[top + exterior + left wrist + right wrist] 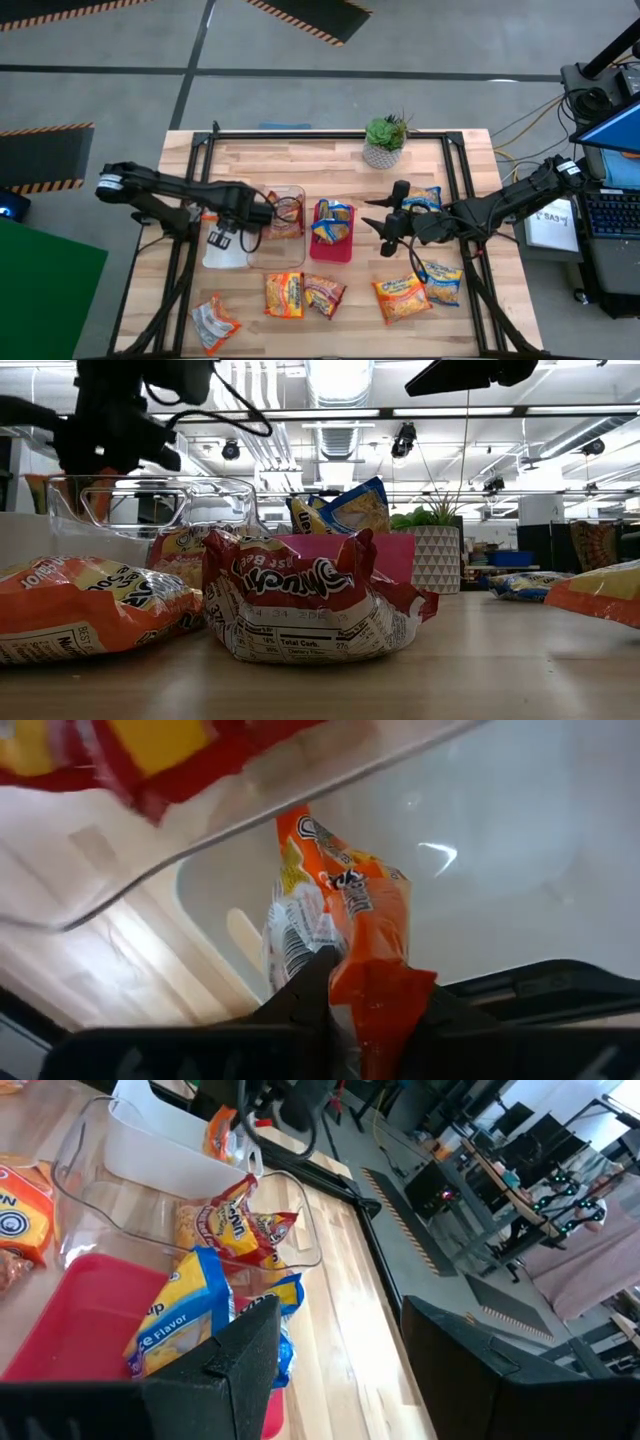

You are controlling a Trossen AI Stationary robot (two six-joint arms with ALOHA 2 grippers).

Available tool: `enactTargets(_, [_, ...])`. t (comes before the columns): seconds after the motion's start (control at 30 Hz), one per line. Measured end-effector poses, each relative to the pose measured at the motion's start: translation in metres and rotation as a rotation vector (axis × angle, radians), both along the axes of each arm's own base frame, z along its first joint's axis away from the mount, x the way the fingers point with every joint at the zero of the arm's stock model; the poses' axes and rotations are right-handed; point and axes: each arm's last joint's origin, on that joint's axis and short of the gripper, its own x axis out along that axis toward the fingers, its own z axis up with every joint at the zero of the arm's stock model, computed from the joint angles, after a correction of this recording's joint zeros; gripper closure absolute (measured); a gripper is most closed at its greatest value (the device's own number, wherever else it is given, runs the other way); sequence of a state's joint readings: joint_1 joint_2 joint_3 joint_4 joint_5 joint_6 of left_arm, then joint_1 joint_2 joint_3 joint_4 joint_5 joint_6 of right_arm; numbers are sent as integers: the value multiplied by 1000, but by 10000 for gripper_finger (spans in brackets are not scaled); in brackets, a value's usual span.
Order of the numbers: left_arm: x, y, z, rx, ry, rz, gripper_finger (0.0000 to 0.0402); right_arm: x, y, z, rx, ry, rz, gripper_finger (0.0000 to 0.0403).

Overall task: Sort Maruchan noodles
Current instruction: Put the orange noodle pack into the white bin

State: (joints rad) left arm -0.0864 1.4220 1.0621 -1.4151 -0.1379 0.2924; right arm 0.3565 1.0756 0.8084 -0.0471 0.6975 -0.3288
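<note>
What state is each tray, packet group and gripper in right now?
left gripper: shut on an orange packet, over the white tray.
right gripper: open, empty, beside the red tray.
clear tray: holds a red packet.
red tray: holds blue packets.
loose packets: lying flat on the table, unsorted.
potted plant: upright.

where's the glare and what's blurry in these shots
Low view: ceiling lights blow out bright, and the nearest red packet is soft. Left wrist view: a white glint sits on the white tray, with the orange packet in the left tool smeared. High view: even light, no glare.
</note>
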Motion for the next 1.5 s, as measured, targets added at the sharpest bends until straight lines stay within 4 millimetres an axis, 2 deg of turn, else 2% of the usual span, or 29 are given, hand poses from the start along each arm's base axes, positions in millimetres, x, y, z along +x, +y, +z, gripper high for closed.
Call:
enactTargets(0.2, [-2, 2, -8, 9, 6, -9, 363, 0, 0, 0, -1, 0, -1, 204])
enactTargets(0.37, [-2, 5, -15, 123, -7, -28, 361, 0, 0, 0, 0, -4, -1, 204])
enactTargets(0.67, [-2, 14, -17, 153, -7, -1, 322, 0, 0, 1, 0, -6, 0, 204])
enactTargets(0.9, [0, 26, -14, 371, -48, 30, 314, 0, 0, 0, 1, -5, -1, 204])
enactTargets(1.27, [-3, 26, -12, 331, -45, 170, 313, 0, 0, -1, 14, -3, -7, 204])
enactTargets(1.5, [-5, 26, -9, 333, -26, 210, 290, 0, 0, -1, 61, -21, -23, 204])
